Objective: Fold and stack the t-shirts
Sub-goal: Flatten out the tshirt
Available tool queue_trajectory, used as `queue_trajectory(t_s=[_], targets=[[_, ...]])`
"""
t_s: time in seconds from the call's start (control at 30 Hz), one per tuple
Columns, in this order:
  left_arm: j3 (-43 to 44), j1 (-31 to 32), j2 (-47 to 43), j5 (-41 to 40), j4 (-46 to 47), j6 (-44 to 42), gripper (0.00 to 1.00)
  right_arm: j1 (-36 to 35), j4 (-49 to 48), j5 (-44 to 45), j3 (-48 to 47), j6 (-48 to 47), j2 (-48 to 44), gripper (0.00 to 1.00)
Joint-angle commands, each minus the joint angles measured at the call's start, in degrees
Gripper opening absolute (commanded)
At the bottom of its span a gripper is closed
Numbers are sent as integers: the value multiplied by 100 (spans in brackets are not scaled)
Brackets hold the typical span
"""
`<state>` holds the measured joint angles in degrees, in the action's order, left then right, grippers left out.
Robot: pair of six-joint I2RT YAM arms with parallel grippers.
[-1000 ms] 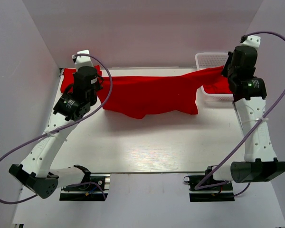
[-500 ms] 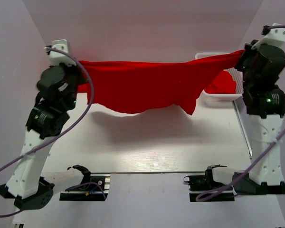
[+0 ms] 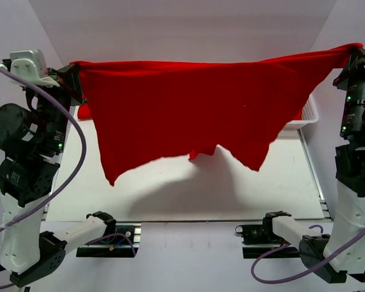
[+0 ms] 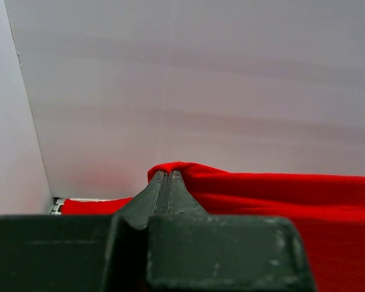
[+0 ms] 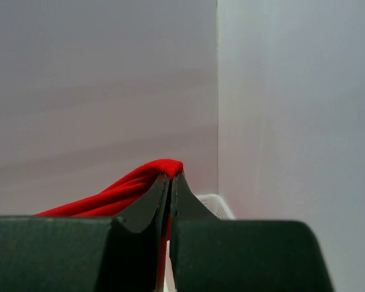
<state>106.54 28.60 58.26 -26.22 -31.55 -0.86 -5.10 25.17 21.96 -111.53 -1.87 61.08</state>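
A plain red t-shirt (image 3: 194, 109) hangs stretched high over the table between both arms, its lower edge dangling free above the tabletop. My left gripper (image 3: 73, 66) is shut on its left top corner; in the left wrist view the fingers (image 4: 165, 182) pinch the red cloth (image 4: 274, 194). My right gripper (image 3: 351, 48) is shut on the right top corner; the right wrist view shows cloth (image 5: 128, 188) caught between its fingertips (image 5: 170, 177). More red cloth (image 3: 84, 113) lies at the back left of the table, behind the held t-shirt.
A white plastic lattice basket (image 3: 309, 115) stands at the back right, mostly hidden by the hanging cloth; its rim (image 5: 216, 204) also shows in the right wrist view. White walls close in at the back and on both sides.
Both arms have risen and spread apart, lifting the t-shirt off the table and basket until it hangs stretched out flat in the air.
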Motion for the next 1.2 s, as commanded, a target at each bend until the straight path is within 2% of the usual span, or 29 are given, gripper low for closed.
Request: queue_trajectory(t_s=[0.0,0.13,0.3,0.37,0.4,0.47,0.5,0.53,0.6,0.67,0.8,0.83,0.87,0.9,0.93,1.0,1.07,1.1,1.13,1.17], targets=[[104,-13,334,-550,176,-265,0,45,-425,371,-54,-349,448,0],[33,-12,930,-1104,429,-318,0,62,-661,64,34,-314,966,0],[59,-65,1941,-1316,887,-388,0,62,-1266,-665,-27,-262,1958,0],[541,-117,2433,-1456,958,-554,0,71,-1522,-964,-132,-183,2405,0],[804,-118,2949,-1456,958,-625,0,62,-1976,-1017,-202,-156,2539,0],[1726,-179,3418,-1623,1011,-870,0,62,-2156,-1088,-737,-103,2986,0],[2086,-240,3629,-1623,1011,-941,0,71,-2122,-1097,-1644,-7,3293,0],[2751,-241,3953,-1623,1106,-1046,0,45,-2174,-1158,-1905,20,3427,0],[3239,-293,4053,-1528,1229,-1327,0,45,-2454,-1202,-2467,142,3691,0],[3260,-294,3853,-1378,1669,-1477,0,80,-2938,-1430,-2401,143,3517,0],[2295,-294,2958,-781,1942,-1339,0,71,-3211,-1528,-1444,143,2876,0],[1761,-294,2789,-667,1942,-1338,0,62,-3272,-1519,-781,126,2526,0],[1460,-294,2631,-587,1942,-1277,0,62,-3299,-1562,-557,30,2392,0],[805,-294,2325,-586,1942,-1137,0,71,-3308,-1685,-320,3,2147,0],[459,-294,2191,-586,1942,-1135,0,71,-3299,-1773,431,-6,1901,0],[-558,-294,1936,-586,1864,-925,0,45,-3439,-1887,1094,98,1445,0],[-1308,-294,1533,-673,1793,-531,0,62,-3562,-2133,2427,352,831,0],[-2077,-294,1383,-674,1793,-398,0,53,-3563,-2378,3043,537,687,0],[-2459,-294,1233,-674,1793,-66,0,45,-3563,-2476,3615,591,242,0],[-2793,-294,1101,-735,1732,120,0,45,-3545,-2599,3881,722,99,0]])
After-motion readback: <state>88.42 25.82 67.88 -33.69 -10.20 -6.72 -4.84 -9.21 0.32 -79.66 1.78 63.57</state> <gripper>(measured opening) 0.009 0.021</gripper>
